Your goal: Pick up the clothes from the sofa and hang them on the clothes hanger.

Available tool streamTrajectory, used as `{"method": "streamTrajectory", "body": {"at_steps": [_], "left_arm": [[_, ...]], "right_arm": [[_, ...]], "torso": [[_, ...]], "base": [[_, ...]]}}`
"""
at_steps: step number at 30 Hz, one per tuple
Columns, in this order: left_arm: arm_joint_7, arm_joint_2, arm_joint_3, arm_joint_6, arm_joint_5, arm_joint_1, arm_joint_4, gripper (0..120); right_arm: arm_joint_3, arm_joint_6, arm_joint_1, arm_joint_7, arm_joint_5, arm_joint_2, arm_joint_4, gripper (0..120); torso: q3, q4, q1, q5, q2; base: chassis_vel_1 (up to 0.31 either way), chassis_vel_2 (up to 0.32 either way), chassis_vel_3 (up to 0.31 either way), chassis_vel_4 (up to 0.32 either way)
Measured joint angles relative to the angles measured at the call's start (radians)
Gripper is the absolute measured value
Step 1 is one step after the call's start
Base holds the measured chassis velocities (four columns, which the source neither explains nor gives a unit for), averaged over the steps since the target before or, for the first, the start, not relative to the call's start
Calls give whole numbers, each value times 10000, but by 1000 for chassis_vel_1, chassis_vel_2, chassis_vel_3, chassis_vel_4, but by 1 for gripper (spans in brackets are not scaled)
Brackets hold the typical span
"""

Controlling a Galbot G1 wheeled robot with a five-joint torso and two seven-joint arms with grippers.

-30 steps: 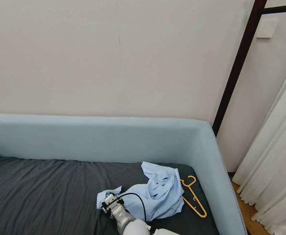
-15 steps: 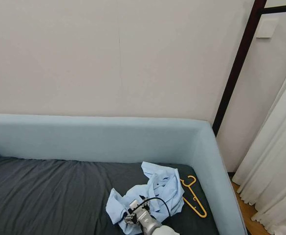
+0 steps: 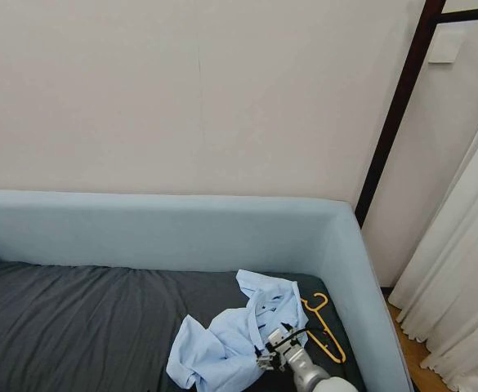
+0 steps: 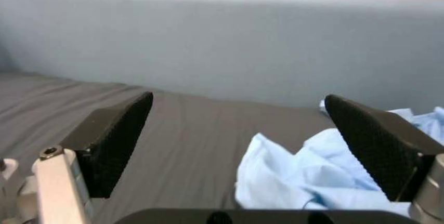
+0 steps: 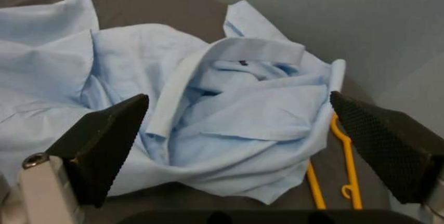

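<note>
A crumpled light blue shirt [image 3: 239,343] lies on the dark grey sofa seat [image 3: 75,327] near its right end. Beside it on the right lies a yellow hanger [image 3: 324,327]. My right gripper [image 3: 267,353] hovers over the shirt's lower right part. In the right wrist view it [image 5: 238,99] stands open above the shirt's collar [image 5: 236,104], with the hanger [image 5: 347,172] off to one side. My left gripper [image 4: 239,99] is open low over the seat, facing the sofa back, and the shirt's edge [image 4: 312,177] lies just beyond it.
The light blue sofa back [image 3: 157,229] and right armrest [image 3: 361,310] wall in the seat. A white curtain [image 3: 459,310] and a dark door frame [image 3: 394,122] stand to the right. Bare seat stretches to the left of the shirt.
My right gripper has swept from the shirt's left flap to its right side, near the hanger. The shirt's left part now lies lower and more spread out.
</note>
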Motion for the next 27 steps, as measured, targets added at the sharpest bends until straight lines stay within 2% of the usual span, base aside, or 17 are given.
{"method": "streamTrajectory", "body": {"at_steps": [4,5,10,11,13,14,15,16,18,20,26,27], "left_arm": [[65,762,536,1080,-940,-687,-561,99],[65,762,536,1080,-940,-687,-561,99],[-127,1891,973,2694,-2689,-1303,-1397,99],[-127,1891,973,2694,-2689,-1303,-1397,99],[-225,2399,1016,3159,-3292,-1508,-1631,99],[-301,2987,989,3557,-3878,-1676,-1859,99],[-349,3428,947,3792,-4253,-1795,-1952,99],[-349,3428,947,3792,-4253,-1795,-1952,99],[-346,4212,974,4201,-4925,-2155,-2063,100],[-343,4817,1363,4660,-5635,-2717,-2134,100],[-623,5227,2225,5395,-6726,-3802,-2232,100],[-836,5266,2732,5730,-7276,-4324,-2270,100]], "right_arm": [[910,393,-620,-103,-163,-235,239,100],[910,393,-620,-103,-163,-235,239,100],[1421,360,-613,-24,79,-202,337,100],[1421,360,-613,-24,79,-202,337,100],[1590,328,-725,37,106,-202,359,100],[1680,302,-774,86,147,-169,356,100],[1751,289,-789,111,175,-129,345,100],[1751,289,-789,111,175,-129,345,100],[1947,254,-890,164,215,-54,345,100],[2298,204,-1115,210,241,-13,392,100],[2875,142,-1481,260,261,1,502,100],[3127,111,-1668,271,276,-16,565,100]], "torso": [[0,-3,0,-1,0],[0,-3,0,-1,0],[1,9,0,-2,0],[1,9,0,-2,0],[0,3,0,-5,0],[1,-5,0,-3,0],[1,-2,0,-1,0],[1,-2,0,-1,0],[1,9,0,-3,-1],[2,7,0,0,-1],[1,-1,1,-4,0],[1,-5,1,0,-1]], "base": [[0,0,0,0],[0,0,0,0],[0,0,0,0],[0,0,0,0],[0,0,0,0],[0,0,0,0],[0,0,0,0],[0,0,0,0],[0,0,0,0],[0,0,0,0],[0,0,0,0],[0,0,0,0]]}}
